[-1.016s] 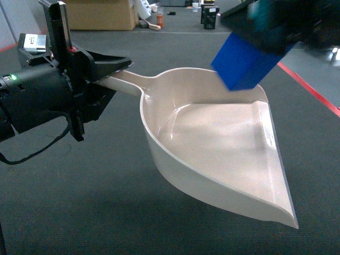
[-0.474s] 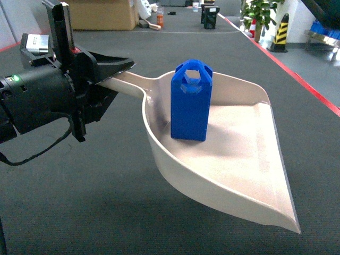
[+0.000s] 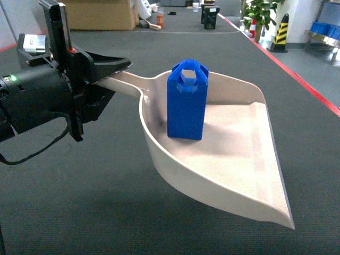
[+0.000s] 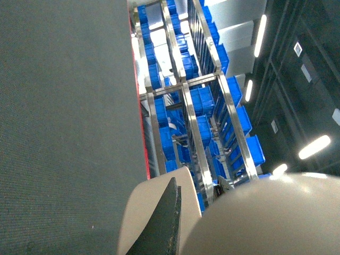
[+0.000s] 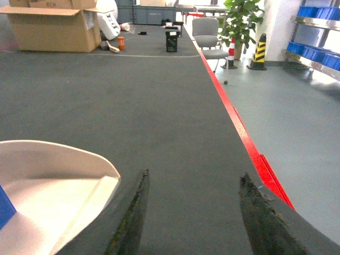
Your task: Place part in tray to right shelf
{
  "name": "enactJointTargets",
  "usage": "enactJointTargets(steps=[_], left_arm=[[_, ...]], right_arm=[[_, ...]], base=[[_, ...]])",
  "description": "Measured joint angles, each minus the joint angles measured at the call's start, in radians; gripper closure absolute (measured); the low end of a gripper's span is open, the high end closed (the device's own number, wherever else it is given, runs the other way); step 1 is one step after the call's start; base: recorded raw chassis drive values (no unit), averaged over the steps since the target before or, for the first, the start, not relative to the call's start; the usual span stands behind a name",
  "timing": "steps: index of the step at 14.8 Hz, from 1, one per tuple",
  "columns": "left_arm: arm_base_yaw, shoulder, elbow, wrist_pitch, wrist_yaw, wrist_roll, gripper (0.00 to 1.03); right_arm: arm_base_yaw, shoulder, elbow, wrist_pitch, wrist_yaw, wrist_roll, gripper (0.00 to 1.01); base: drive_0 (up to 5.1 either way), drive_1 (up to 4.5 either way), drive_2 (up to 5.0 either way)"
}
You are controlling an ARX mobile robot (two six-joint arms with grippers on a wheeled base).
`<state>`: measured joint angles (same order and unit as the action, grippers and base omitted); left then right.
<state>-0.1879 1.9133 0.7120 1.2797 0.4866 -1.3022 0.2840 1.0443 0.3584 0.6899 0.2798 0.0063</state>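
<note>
The tray, a beige dustpan-shaped scoop, hangs above the grey floor. My left gripper is shut on its handle at the left. The part, a blue block with a handle hole, stands upright in the tray's back half. In the left wrist view one black finger lies against the handle. My right gripper is open and empty, to the right of the tray, and is out of the head view. A steel shelf rack with blue crates stands far right; I cannot tell if it is the right shelf.
A red floor line runs along the right. A cardboard box, a plant with a striped cone and an office chair stand far back. Steel racks full of blue crates fill part of the left wrist view.
A moment ago the right gripper held the part over the tray. It has let go and moved out of the head view. The part now stands in the tray, shifted slightly left.
</note>
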Motion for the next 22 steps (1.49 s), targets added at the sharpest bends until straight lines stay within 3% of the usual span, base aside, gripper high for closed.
enactJointTargets(steps=[1,3,4,9,10,22], left_arm=[[0.000,0.000,0.000,0.000,-0.001,0.000,0.88],[-0.006,0.000,0.000,0.000,0.006,0.000,0.88],[-0.004,0.000,0.000,0.000,0.004,0.000,0.88],[0.006,0.000,0.000,-0.005,-0.007,0.000,0.88],[0.005,-0.001,0.000,0.004,-0.002,0.000,0.88],[0.000,-0.003,-0.001,-0.001,0.002,0.000,0.88]], right_arm=[[-0.031,-0.042,-0.046,0.000,-0.008,0.000,0.54],[-0.075,-0.120,-0.126,-0.006,-0.073,0.000,0.80],[-0.084,-0.144,-0.145,-0.008,-0.079,-0.004,0.73],[-0.088,-0.143,-0.145,-0.008,-0.086,-0.004,0.09],[-0.088,-0.143,-0.145,-0.005,-0.087,-0.004,0.01],[-0.088,-0.143,-0.145,-0.007,-0.087,-0.004,0.03]], base=[[0.0,0.00,0.0],[0.0,0.00,0.0],[0.0,0.00,0.0],[2.9,-1.90,-0.9],[5.0,-2.45,-2.4],[4.7,-3.31,-1.5]])
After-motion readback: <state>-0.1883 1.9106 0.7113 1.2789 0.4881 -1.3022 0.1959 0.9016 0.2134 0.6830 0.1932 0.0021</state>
